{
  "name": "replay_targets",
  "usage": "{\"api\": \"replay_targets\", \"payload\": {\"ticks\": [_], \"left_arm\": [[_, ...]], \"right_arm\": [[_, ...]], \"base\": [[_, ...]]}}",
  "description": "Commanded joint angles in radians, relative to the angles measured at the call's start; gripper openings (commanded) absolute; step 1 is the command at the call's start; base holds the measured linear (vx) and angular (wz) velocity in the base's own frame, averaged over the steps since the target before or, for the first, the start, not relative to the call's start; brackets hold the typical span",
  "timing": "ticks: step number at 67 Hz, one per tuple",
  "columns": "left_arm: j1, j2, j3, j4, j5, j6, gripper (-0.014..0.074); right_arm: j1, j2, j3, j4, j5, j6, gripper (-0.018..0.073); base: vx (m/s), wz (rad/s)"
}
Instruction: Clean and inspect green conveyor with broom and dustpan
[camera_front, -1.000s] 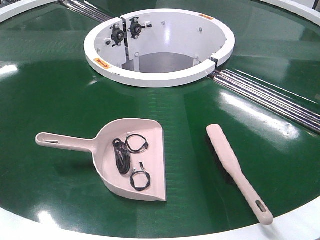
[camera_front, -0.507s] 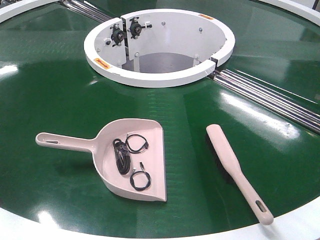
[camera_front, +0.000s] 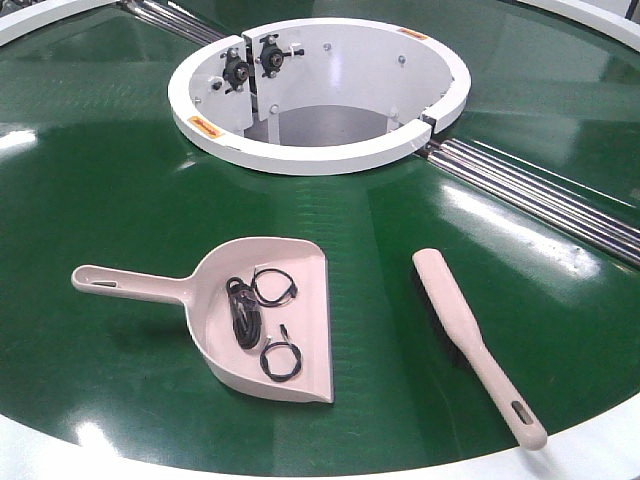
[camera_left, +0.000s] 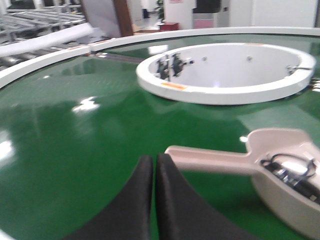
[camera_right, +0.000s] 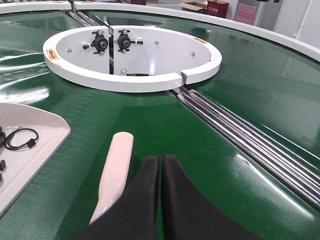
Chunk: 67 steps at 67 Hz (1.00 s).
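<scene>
Nothing I can see has shifted since half a second ago: the dustpan and the broom lie exactly where they were on the green conveyor.

From the front view, I see the dustpan near the front edge, left of centre, its handle pointing left and its flat mouth facing right. Several small black cable loops rest inside it. The broom lies well apart to its right, running diagonally with its slotted handle end nearest me, close to the white outer rim. Beyond them sits the white central ring, and metal rails run off to the right.

My left gripper hovers with its dark fingers pressed together, holding nothing, well above the belt and short of the dustpan. My right gripper is likewise closed and empty, well above the belt and back from the broom's head.

Behind the belt, the left wrist view shows a blurred room with racking. Both wrist views cut off the dustpan, and the broom's handle is hidden below the right camera's frame.
</scene>
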Motion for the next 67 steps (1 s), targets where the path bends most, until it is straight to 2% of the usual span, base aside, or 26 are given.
{"api": "replay_targets", "payload": {"ticks": [1,7,10,19,67], "left_arm": [[0.042,-0.085,0.060,-0.011,-0.066,-0.009,-0.0006],[0.074,-0.205,0.144,-0.013,-0.061,-0.010,-0.0006],[0.085,-0.260,0.140,-0.011,0.041,-0.009,-0.0006],[0.097,-0.290,0.141,-0.011,0.123,-0.009,-0.0006],[0.097,-0.288,0.140,-0.011,0.117,-0.009,-0.0006]], "right_arm": [[-0.004,0.017,-0.027,0.004,-0.069,-0.005,-0.0003],[-0.004,0.017,-0.027,0.004,-0.069,-0.005,-0.0003],[-0.004,0.017,-0.027,0.004,-0.070,-0.005,-0.0003],[-0.004,0.017,-0.027,0.004,-0.065,-0.005,-0.0003],[-0.004,0.017,-0.027,0.004,-0.057,-0.005,-0.0003]], "base": [[0.00,0.00],[0.00,0.00],[0.00,0.00],[0.00,0.00],[0.00,0.00]]}}
